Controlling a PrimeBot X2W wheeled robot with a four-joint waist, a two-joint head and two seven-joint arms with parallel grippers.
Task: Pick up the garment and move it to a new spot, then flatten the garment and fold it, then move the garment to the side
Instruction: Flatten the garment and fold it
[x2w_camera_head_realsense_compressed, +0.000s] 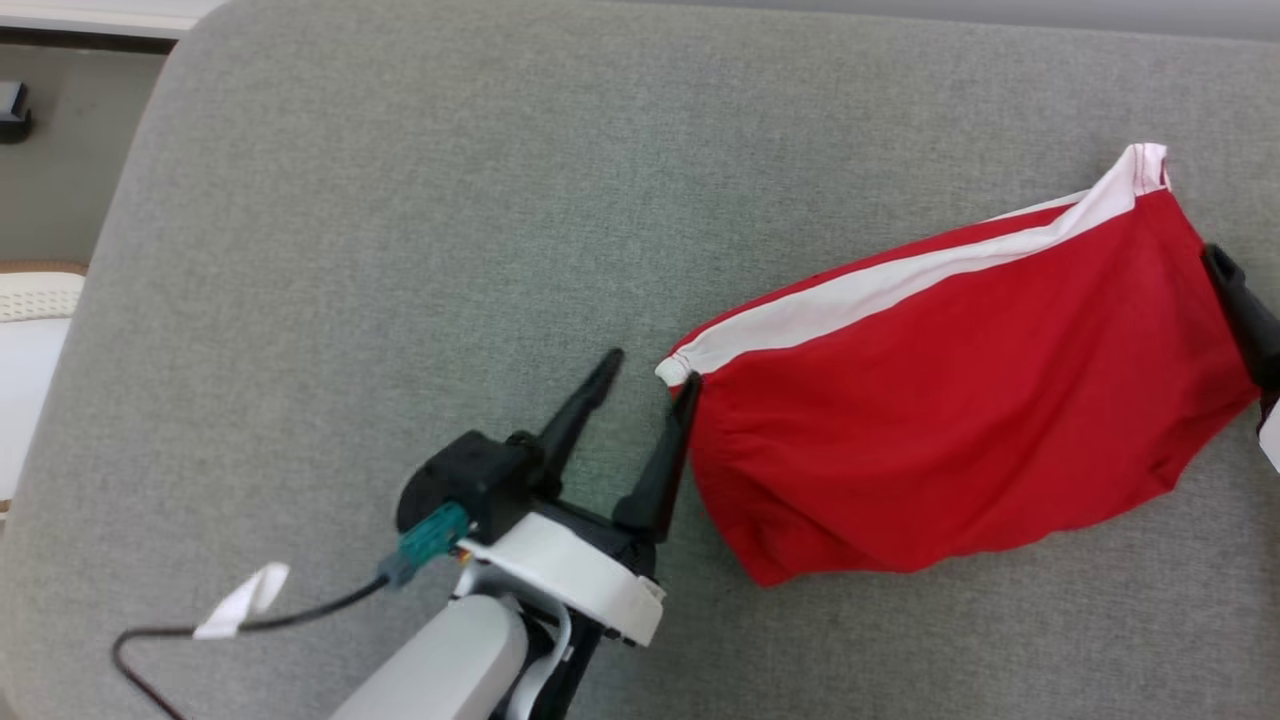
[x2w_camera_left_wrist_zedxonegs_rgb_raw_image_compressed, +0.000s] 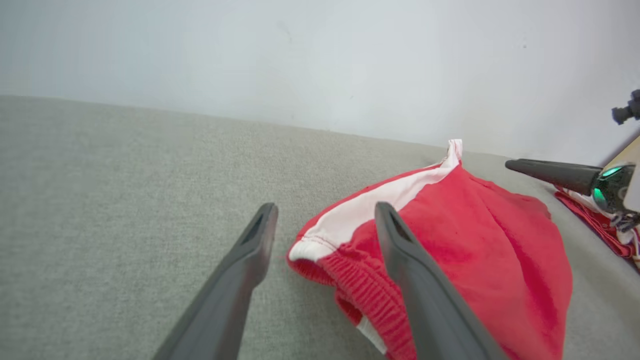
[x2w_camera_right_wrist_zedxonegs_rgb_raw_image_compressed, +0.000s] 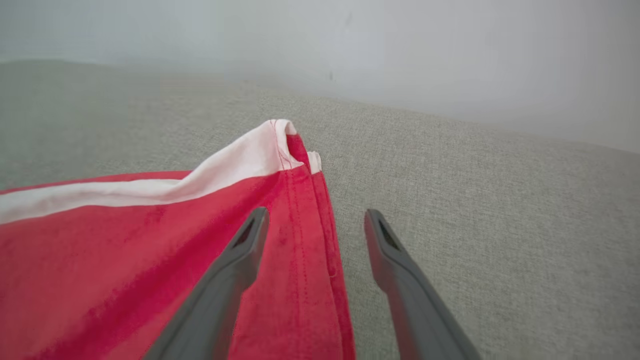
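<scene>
Two hands, fingers apart: left hand (x2w_camera_head_realsense_compressed: 653, 368) and right hand (x2w_camera_right_wrist_zedxonegs_rgb_raw_image_compressed: 316, 214) at ends of red garment (x2w_camera_head_realsense_compressed: 960, 400), long axis left-right, white-striped edge far, worktop (x2w_camera_head_realsense_compressed: 350, 250) room leftward.

We see the garment (x2w_camera_head_realsense_compressed: 960, 400) lying on the cushion (x2w_camera_head_realsense_compressed: 350, 250), right of centre. Our left end effector (x2w_camera_head_realsense_compressed: 651, 370) sits at its left end, with the right finger against the left corner and the left finger over bare cushion. Our right end effector (x2w_camera_right_wrist_zedxonegs_rgb_raw_image_compressed: 316, 215) straddles the garment's right edge, one finger above cloth and one above cushion. A cable (x2w_camera_head_realsense_compressed: 330, 600) trails near left. A wall (x2w_camera_left_wrist_zedxonegs_rgb_raw_image_compressed: 320, 60) stands behind the cushion's far side.
</scene>
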